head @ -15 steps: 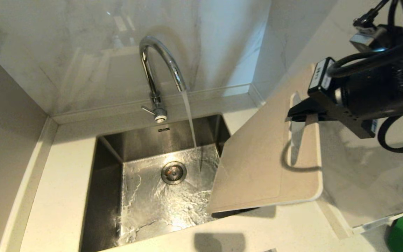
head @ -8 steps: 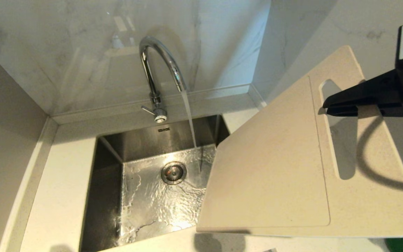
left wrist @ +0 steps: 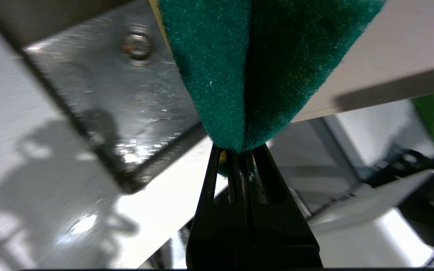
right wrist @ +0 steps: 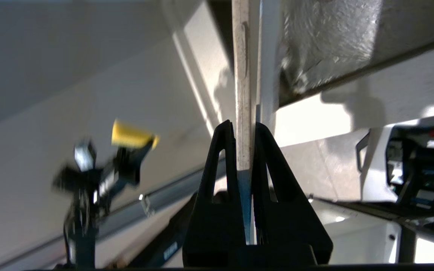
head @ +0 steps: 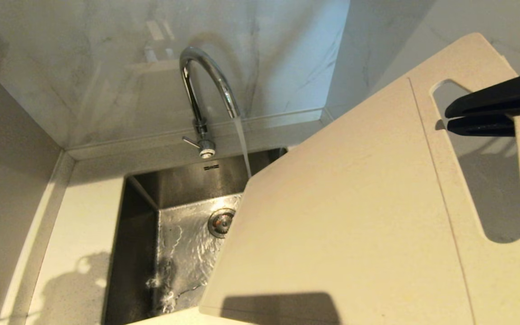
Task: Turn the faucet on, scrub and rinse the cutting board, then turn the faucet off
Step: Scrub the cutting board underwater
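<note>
My right gripper (right wrist: 244,158) pinches the stiff, slick-looking cutting board (head: 355,216) by its handle edge; left gripper (left wrist: 239,158) clamps the soft sponge (left wrist: 254,67).

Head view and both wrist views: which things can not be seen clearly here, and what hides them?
- Sink: head view, the cutting board covers its right part.
- Stream from the faucet: head view, its lower end is behind the board.
- Sponge: left wrist view, top cut by the edge; head view shows only a yellow corner.
- Left gripper: right wrist view, blurred.
</note>
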`<state>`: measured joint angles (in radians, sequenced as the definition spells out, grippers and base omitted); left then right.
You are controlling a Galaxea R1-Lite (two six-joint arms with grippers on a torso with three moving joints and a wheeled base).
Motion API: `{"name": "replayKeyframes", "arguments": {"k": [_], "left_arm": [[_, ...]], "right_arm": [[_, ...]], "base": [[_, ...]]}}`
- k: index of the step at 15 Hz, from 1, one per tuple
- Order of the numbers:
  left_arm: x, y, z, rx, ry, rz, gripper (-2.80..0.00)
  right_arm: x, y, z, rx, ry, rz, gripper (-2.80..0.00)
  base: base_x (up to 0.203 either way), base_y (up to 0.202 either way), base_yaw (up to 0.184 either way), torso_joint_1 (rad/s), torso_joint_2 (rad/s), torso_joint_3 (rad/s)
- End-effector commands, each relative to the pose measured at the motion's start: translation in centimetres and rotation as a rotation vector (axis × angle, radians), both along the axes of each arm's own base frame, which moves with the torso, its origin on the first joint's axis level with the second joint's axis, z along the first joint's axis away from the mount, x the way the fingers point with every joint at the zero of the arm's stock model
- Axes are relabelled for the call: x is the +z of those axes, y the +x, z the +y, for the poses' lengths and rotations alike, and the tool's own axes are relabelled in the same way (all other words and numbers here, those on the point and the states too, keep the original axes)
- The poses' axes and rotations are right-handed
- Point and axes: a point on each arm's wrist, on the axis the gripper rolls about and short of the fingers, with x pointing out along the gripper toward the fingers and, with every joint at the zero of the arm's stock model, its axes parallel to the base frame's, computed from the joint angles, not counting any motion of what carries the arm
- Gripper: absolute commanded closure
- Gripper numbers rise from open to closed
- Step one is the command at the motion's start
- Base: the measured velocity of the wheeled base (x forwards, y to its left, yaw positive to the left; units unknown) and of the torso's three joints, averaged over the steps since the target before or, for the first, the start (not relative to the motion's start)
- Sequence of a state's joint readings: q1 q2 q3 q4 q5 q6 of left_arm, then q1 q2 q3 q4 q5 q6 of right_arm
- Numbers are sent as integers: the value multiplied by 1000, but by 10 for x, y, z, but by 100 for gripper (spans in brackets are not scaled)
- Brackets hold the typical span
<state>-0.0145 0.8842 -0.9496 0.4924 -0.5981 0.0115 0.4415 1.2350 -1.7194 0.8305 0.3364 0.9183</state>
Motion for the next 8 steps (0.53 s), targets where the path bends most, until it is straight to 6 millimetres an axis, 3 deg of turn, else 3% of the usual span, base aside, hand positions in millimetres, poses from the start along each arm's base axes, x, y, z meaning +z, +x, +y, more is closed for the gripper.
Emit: {"name": "replayKeyframes", "arguments": {"k": [1, 5, 8], "left_arm": [[3, 58, -7, -96, -27, 124, 0], [40, 115, -33, -194, -109, 138, 0], [49, 138, -67, -280, -196, 240, 0]], "right_arm": [[-2, 8, 5, 52, 16, 23, 0], [-1, 10, 9, 163, 53, 39, 0], [-5, 9, 8, 163, 47, 55, 0]], "base": [[0, 0, 0, 0, 0, 0], [0, 0, 0, 0, 0, 0], [0, 0, 0, 0, 0, 0]]}}
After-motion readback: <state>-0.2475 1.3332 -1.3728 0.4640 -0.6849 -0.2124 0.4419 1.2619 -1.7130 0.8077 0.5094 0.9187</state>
